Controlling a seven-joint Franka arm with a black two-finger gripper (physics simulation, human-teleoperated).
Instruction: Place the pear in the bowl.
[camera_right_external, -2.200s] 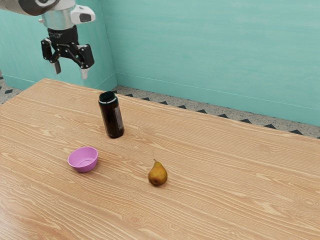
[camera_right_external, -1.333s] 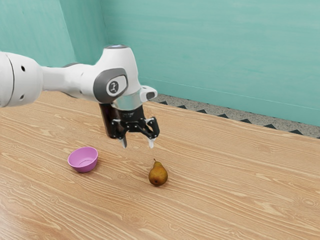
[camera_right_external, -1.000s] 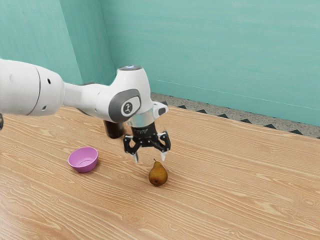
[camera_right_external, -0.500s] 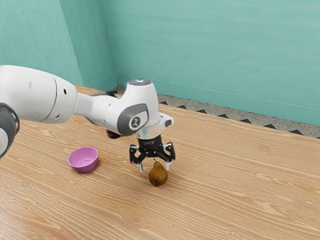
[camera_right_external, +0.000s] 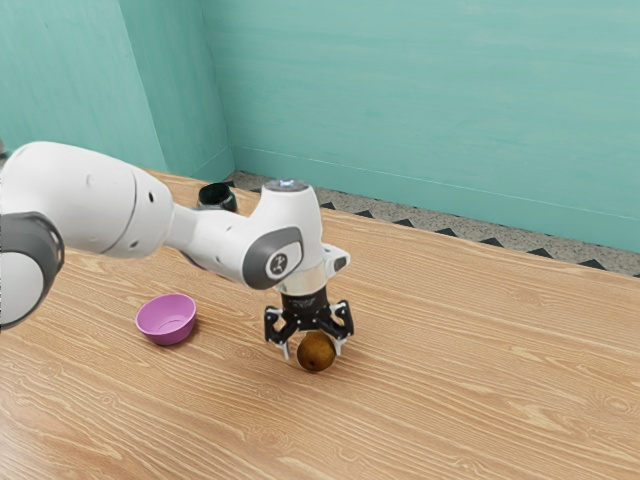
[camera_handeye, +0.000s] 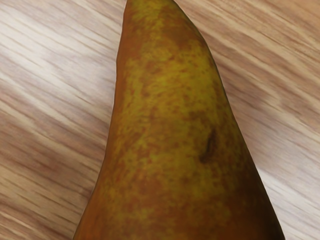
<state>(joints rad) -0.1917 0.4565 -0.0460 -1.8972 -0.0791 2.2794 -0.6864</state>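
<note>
Currently, the end effector (camera_right_external: 313, 352) is pointing down low over the desk (camera_right_external: 450, 400), its fingers (camera_right_external: 286, 351) standing open on either side of the pear (camera_right_external: 316, 352). The finger towards the exterior view's left is leaving a narrow gap; whether the other is touching the skin, I am not able to tell. The pear is resting on the desk, its rounded brown body showing between the fingertips and its upper part hiding behind the black mechanism. In the wrist view it is lying directly beneath the hand, showing mottled yellow-green and russet skin, with a small dark mark (camera_handeye: 208, 147) interrupting the surface and wood grain running past both flanks.

The pink bowl (camera_right_external: 170, 337) is sitting upright on the desk, well apart from the pear, towards the exterior view's left. The white arm (camera_right_external: 215, 240) is reaching in from that same side and covering most of the dark bottle (camera_right_external: 217, 196), whose top is showing above it. A teal wall (camera_right_external: 400, 100) is forming the backdrop.
</note>
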